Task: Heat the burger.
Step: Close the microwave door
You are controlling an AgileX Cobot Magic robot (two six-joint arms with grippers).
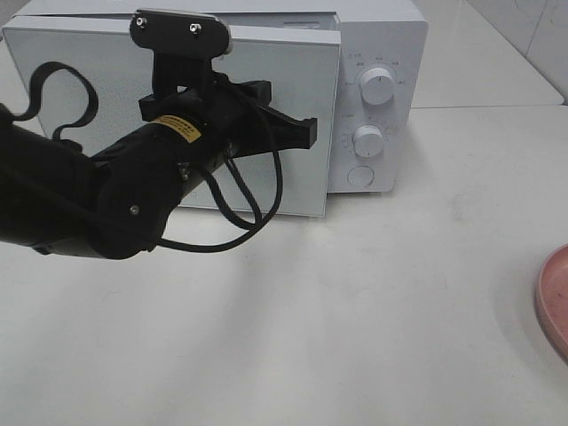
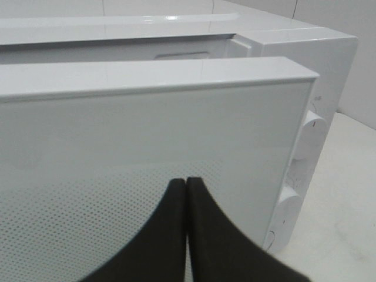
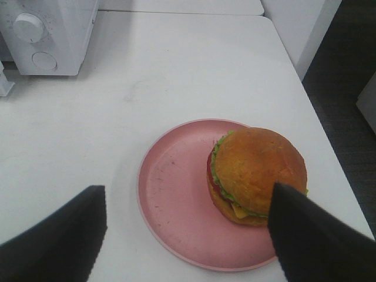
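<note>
The left gripper (image 2: 187, 194), jaws pressed shut, sits against the microwave door (image 2: 147, 147), which stands ajar: the opening step looks underway. Below the right gripper (image 3: 188, 235), spread wide and empty, the burger (image 3: 257, 175) rests on a pink plate (image 3: 176, 200). Next, the door likely needs swinging fully open.

White microwave (image 1: 377, 98) at the back of the white bench (image 1: 355, 302), door (image 1: 293, 124) swung partly out from the body. Two round dials and one round button on its control panel. Pink plate (image 3: 176, 194) near the bench's right edge.
</note>
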